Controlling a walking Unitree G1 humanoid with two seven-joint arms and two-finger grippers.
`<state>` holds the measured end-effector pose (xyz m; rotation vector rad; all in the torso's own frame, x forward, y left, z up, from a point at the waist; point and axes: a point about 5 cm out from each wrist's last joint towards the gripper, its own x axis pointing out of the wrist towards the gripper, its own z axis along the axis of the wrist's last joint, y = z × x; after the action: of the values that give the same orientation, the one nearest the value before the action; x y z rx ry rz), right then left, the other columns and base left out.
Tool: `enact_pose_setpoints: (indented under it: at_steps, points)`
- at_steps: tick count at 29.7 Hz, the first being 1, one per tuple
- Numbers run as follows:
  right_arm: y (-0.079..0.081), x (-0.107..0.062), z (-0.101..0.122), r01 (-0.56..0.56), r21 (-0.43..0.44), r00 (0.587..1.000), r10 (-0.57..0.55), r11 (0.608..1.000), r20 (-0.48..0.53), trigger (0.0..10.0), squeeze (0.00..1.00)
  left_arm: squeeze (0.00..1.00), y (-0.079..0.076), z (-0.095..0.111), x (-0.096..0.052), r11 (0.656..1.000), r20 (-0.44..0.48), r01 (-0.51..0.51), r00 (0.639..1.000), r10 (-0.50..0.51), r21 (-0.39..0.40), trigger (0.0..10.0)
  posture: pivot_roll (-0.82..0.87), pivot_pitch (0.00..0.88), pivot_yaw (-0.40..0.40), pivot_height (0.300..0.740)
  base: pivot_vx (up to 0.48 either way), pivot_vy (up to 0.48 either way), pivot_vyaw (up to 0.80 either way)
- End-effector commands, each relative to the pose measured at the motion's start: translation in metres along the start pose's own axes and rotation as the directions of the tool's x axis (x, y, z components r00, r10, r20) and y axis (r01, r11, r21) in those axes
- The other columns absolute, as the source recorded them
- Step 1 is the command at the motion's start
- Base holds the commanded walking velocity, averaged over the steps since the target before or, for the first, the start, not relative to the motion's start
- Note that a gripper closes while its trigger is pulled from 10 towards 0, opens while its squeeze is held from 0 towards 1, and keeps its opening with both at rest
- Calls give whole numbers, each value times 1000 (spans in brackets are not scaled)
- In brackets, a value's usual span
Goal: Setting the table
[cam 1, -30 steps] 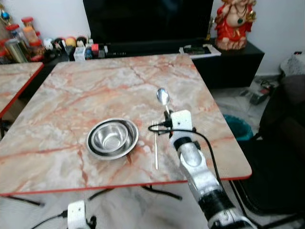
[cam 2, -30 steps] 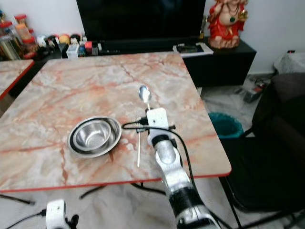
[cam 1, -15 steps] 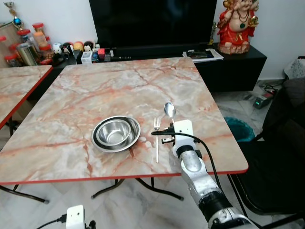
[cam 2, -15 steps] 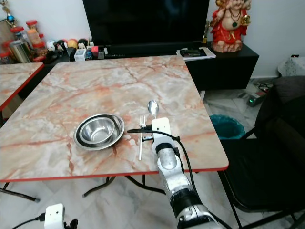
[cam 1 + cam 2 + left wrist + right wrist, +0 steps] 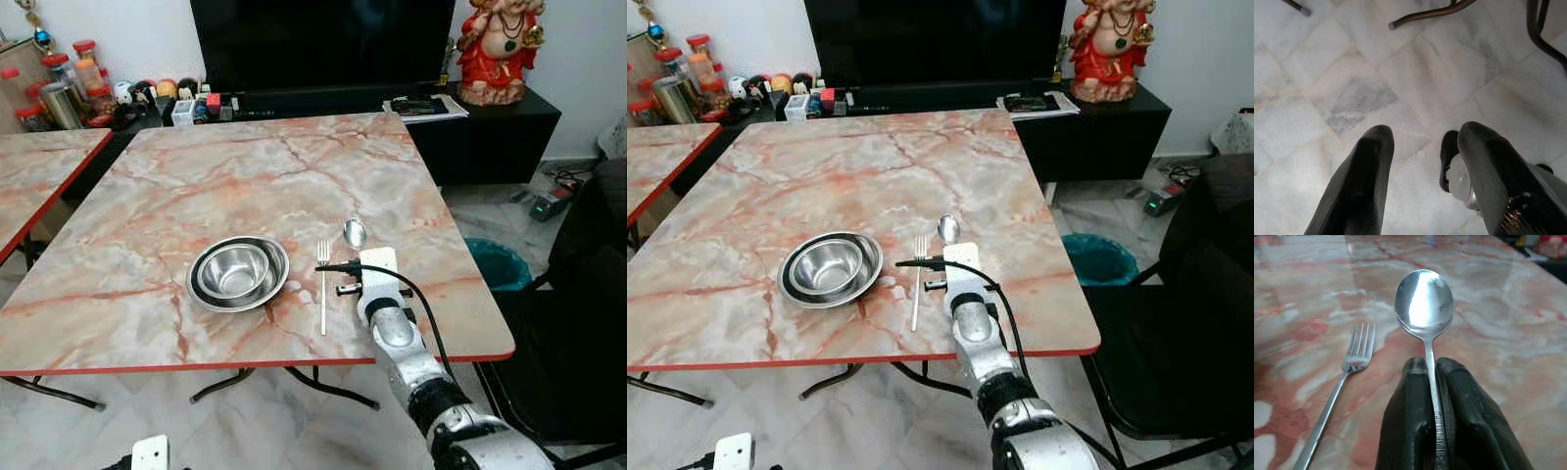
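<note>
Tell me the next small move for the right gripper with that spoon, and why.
Probably lower the spoon to the table just right of the fork and open. The right gripper is shut on the spoon's handle, its bowl pointing away over the marble, while the fork already lies flat beside the steel bowl, so the place to the fork's right looks free.

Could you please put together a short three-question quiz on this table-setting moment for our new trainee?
1. True or false: the right gripper is clamped on the spoon.
2. What lies on the table between the spoon and the bowl? A) a knife B) a fork C) a cup
3. Fill in: the left gripper, fingers apart, hangs over the marble ____.

Key: 1 true; 2 B; 3 floor.
</note>
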<state>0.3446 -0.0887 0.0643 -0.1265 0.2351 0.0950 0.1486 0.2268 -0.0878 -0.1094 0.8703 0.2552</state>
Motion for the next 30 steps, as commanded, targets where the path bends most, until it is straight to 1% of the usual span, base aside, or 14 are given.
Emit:
enact_pose_setpoints:
  at_steps: [1,8,10,11,14,26,30]
  points:
    - [1,2,3,-6,7,1000,6,1000,-6,10000,0,0,6,0,-1,1000,2,-3,1000,3,24,10000,137,0,70,740,0,0,0]
    - [-2,3,1,14,18,1000,-14,1000,-22,10000,0,0,5,0,-1,1000,4,-4,1000,4,22,10000,144,0,62,740,0,0,0]
    - [-5,4,1,38,21,999,-37,999,-31,10000,0,0,5,-1,-1,1000,3,-5,1000,5,21,10000,148,0,59,740,0,0,0]
    - [-9,5,-1,69,53,996,-66,996,-59,10000,0,0,6,-2,-2,1000,0,-10,1000,10,19,10000,156,0,56,740,0,0,0]
    - [-11,5,-2,92,77,993,-86,993,-82,10000,0,0,8,-4,-3,1000,-3,-17,1000,17,15,10000,161,0,54,740,0,0,0]
    - [-8,5,-3,86,80,992,-79,993,-95,10000,0,0,11,-7,-4,1000,-7,-25,1000,25,14,10000,169,0,49,740,0,0,0]
    - [-5,4,-7,70,82,992,-61,994,-107,10000,0,0,12,-8,-4,999,-7,-30,1000,30,12,10000,167,0,46,740,0,0,0]
